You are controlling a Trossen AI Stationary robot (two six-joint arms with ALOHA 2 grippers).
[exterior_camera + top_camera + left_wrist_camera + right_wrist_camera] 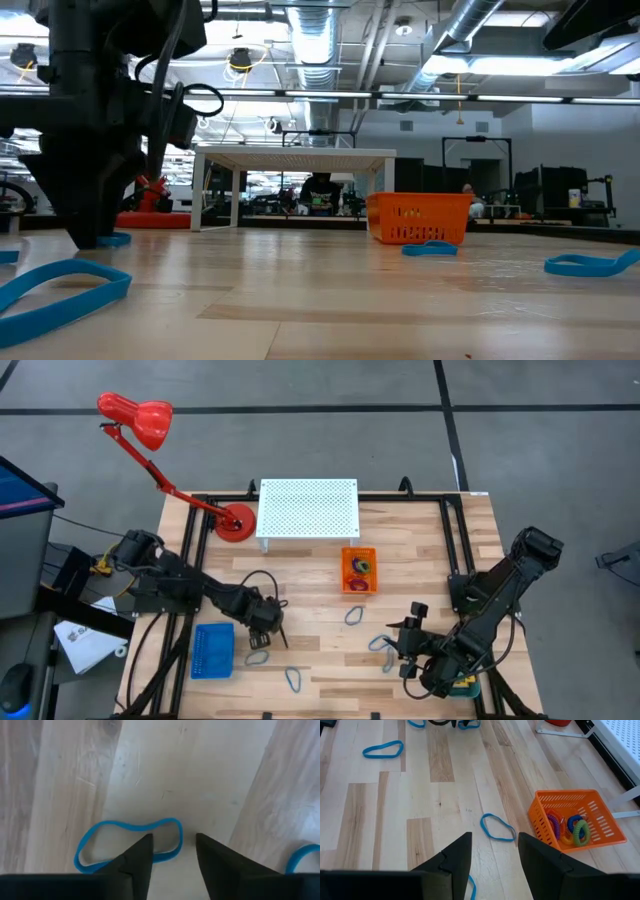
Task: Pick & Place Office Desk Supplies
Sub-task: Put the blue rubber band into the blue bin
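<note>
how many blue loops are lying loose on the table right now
At least 5 blue loops, among them one under the left gripper at, one near the front edge, one below the orange tray, one beside the right gripper at. Others may be hidden.

I see a pale wood tabletop (320, 610), planked, smooth with a soft sheen and visible grain. The orange tray (359, 570) looks like slotted plastic, the blue tray (212, 650) the same. The blue loops (127, 845) read as thin, matt rubbery bands. My left pincer's fingers (140, 865) are matt black. The lamp (140, 415) is glossy red.
</note>
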